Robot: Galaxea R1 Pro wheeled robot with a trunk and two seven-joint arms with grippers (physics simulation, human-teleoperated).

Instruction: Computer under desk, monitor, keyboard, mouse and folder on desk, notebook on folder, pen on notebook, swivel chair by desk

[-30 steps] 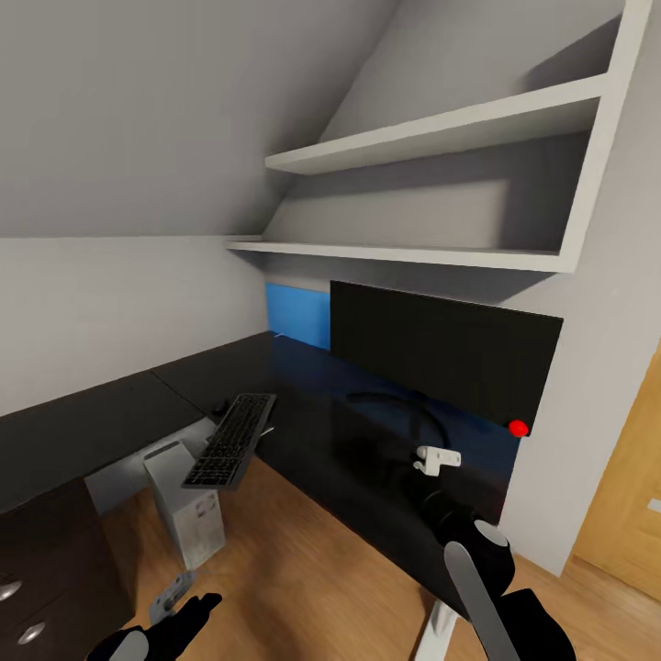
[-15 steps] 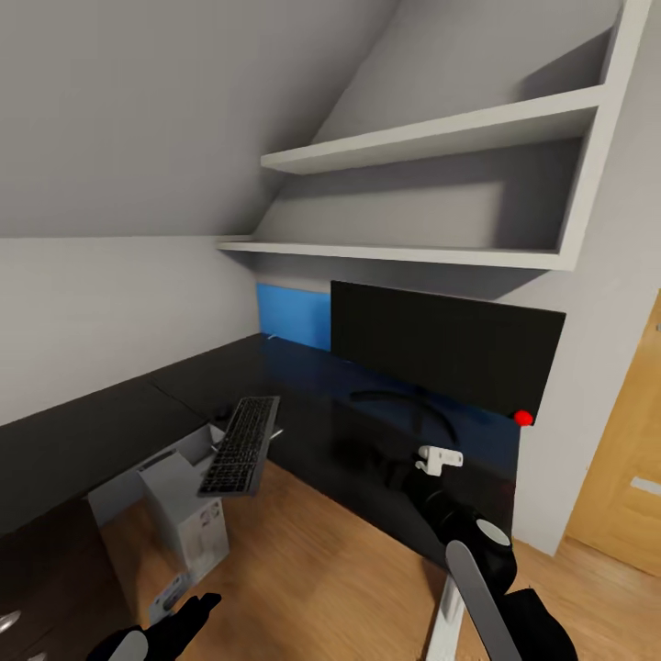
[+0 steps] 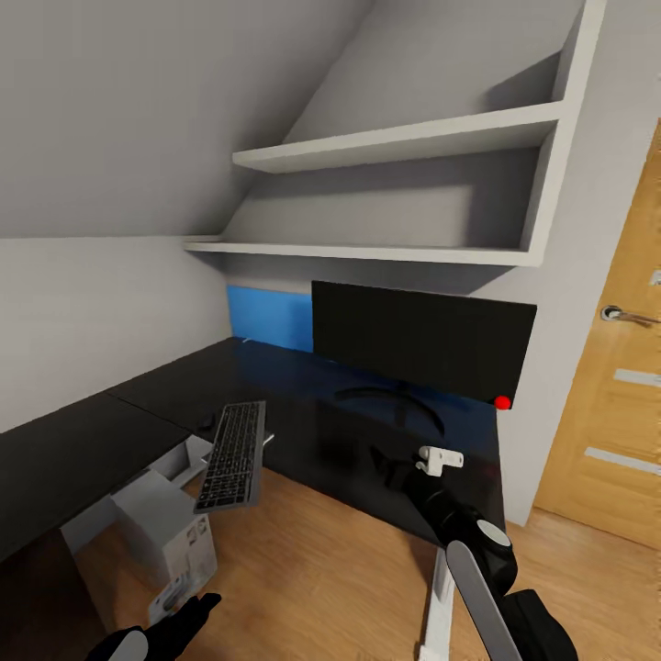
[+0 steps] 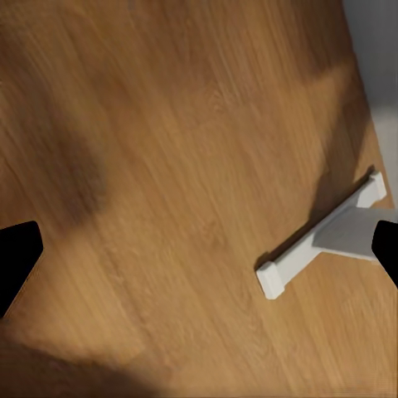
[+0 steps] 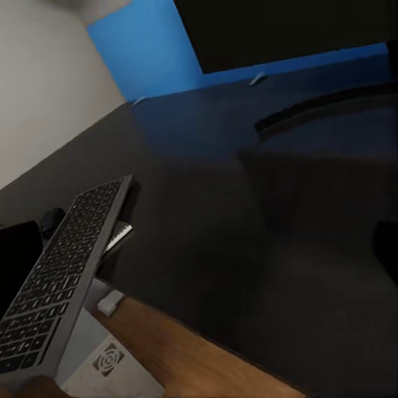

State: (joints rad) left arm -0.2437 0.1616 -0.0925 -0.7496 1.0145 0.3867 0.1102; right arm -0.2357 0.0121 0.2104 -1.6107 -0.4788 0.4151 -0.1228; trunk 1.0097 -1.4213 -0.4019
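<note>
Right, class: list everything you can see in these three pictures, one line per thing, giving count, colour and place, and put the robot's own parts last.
monitor: one, black with a red dot, upright at the back of the desk.
desk: one, glossy black with a blue back panel, in the corner.
keyboard: one, dark grey, tilted, overhanging the desk edge above the computer.
computer: one, pale grey-white, on the floor by the desk edge.
wall shelves: two, white, above the monitor.
door: one, light wood, far right.
floor: wood, brown.
left hand: one, black, low over the floor.
right hand: one, black, over the desk.
</note>
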